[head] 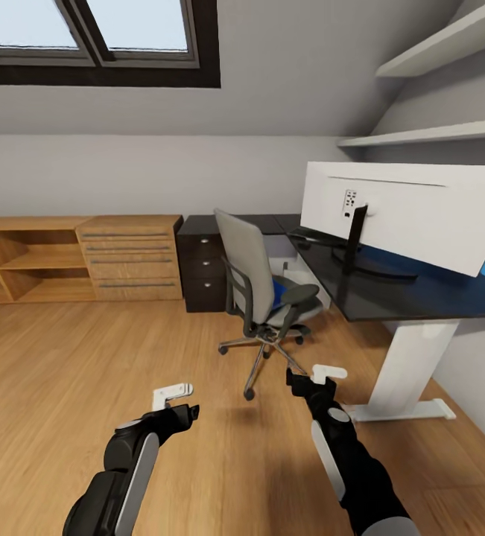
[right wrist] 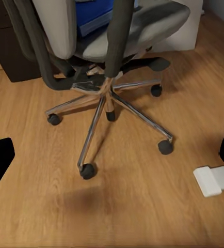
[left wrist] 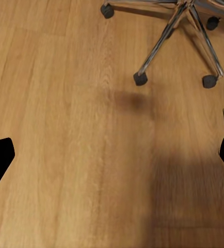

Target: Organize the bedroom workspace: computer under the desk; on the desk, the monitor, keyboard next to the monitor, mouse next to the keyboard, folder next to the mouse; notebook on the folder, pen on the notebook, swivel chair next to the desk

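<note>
The swivel chair stands on the wooden floor, in front of the desk. The blue folder lies on its seat. On the glossy black desk top the monitor shows its white back to me. A light grey box, by its look the computer, sits on the floor behind the chair. My left gripper and right gripper hang low over the floor short of the chair's star base, both open with nothing between the fingers. A flat black thing, by its look the keyboard, lies on the desk to the left of the monitor's stand; I can't make out the mouse, notebook and pen.
A light wooden chest of drawers and an open wooden shelf unit line the back wall. The desk's black drawers stand beside them. The desk's white leg and its foot lie to the right of my right arm.
</note>
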